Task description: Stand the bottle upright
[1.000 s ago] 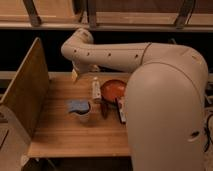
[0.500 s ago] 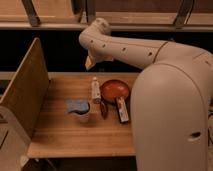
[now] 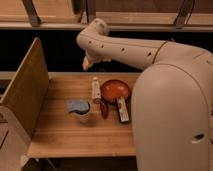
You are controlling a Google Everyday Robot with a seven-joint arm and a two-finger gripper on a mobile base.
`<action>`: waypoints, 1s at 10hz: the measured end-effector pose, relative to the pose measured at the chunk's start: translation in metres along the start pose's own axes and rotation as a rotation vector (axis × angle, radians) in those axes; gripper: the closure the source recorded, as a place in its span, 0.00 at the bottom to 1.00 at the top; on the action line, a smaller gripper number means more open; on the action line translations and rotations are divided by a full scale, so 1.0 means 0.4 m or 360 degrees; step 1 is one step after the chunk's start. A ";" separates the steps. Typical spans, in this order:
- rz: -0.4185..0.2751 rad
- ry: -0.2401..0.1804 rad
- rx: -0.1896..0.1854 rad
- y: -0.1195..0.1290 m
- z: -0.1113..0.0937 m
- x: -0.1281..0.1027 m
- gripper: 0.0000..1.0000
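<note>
Gripper [image 3: 87,63] hangs at the end of the cream arm [image 3: 130,50], above the far edge of the wooden table [image 3: 60,135] and clear of everything on it; from my camera view I cannot tell whether it is spread or closed, and I see nothing held in it. I have the bottle [image 3: 95,90] near the middle of the table, below the gripper and a little to its right on my screen, well apart from it. Its narrower top points toward the far edge as I see it, and I cannot tell whether it is standing or lying flat. It sits just beside the left rim of the red bowl [image 3: 116,91]. Nearer to me, a white cup with a blue-grey top [image 3: 80,110] stands left of a small dark red object [image 3: 104,109], and a flat white bar with dark edges [image 3: 122,109] lies just in front of the bowl. A wooden panel [image 3: 25,95] rises along the table's left side, and the robot's pale body [image 3: 170,120] fills the right of my view.
</note>
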 end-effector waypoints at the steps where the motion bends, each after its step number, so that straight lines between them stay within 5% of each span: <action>1: -0.0007 -0.0073 -0.0046 0.030 -0.001 -0.030 0.20; 3: 0.0014 -0.0199 -0.0105 0.045 0.027 -0.090 0.20; 5: 0.0053 -0.0247 -0.0104 0.022 0.091 -0.120 0.20; 8: 0.0195 -0.0208 -0.0093 -0.040 0.221 -0.125 0.20; 10: 0.0245 -0.0159 -0.0120 -0.028 0.292 -0.126 0.20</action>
